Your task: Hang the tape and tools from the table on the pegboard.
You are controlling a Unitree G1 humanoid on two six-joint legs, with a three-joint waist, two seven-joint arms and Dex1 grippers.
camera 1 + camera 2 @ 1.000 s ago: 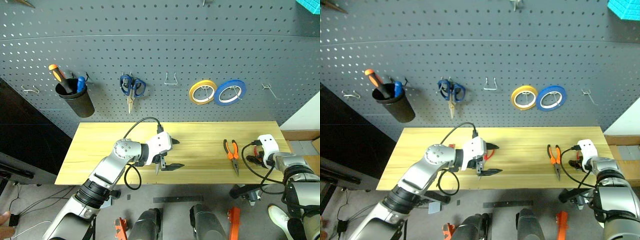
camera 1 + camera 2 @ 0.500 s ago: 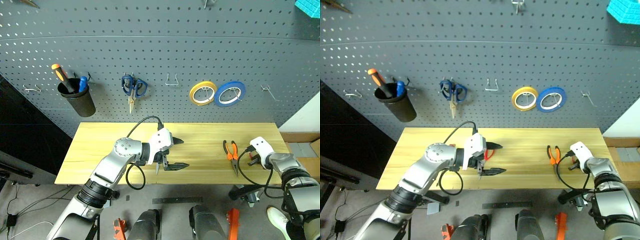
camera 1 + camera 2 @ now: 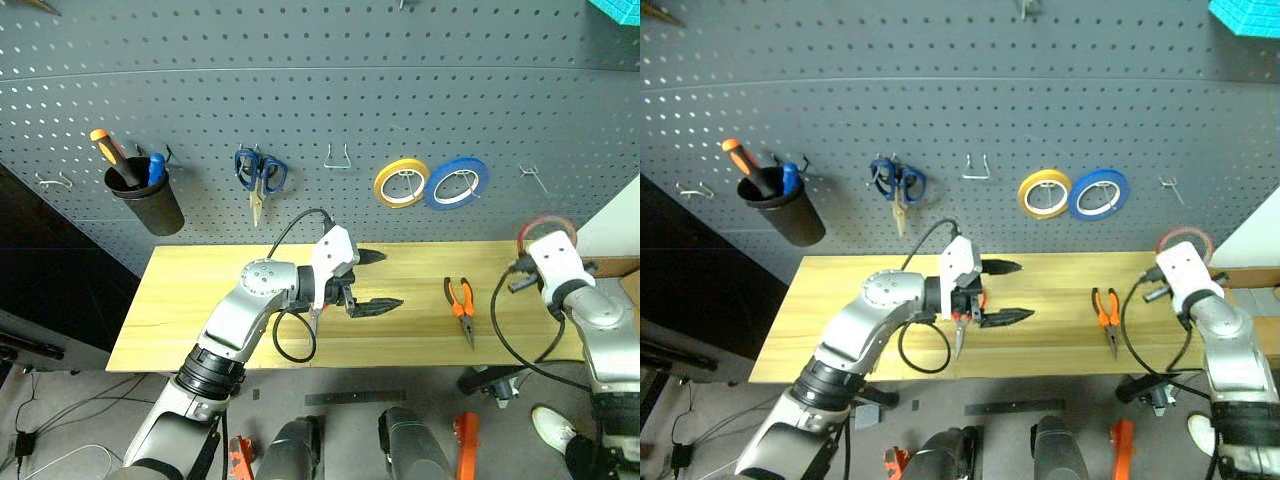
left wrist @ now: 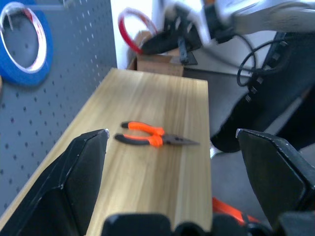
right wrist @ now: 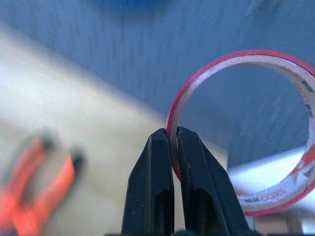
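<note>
My right gripper [image 5: 173, 133] is shut on the wall of the thin red tape [image 5: 246, 132] ring. It holds the tape [image 3: 545, 222] up in front of the pegboard [image 3: 300, 90], above the right end of the table [image 3: 190, 290]. The orange-and-black pliers [image 3: 461, 305] lie flat on the table right of centre. Over the table's middle my left gripper [image 3: 378, 281] hovers open and empty, pointing right toward the pliers [image 4: 152, 140]. A steel scissors blade [image 3: 958, 340] and a bit of red handle peek out beneath the left wrist. The screwdriver is in the black cup.
On the pegboard hang a black cup [image 3: 148, 205] holding an orange-and-black screwdriver, blue scissors [image 3: 260, 172], a yellow roll [image 3: 402, 183] and a blue roll [image 3: 457, 183]. Bare hooks sit between the scissors and rolls [image 3: 338, 158] and right of the blue roll [image 3: 537, 178].
The right gripper shut on the red tape at the table's right end and lifted it toward the pegboard. The left gripper rose a little and shifted right, staying open.
</note>
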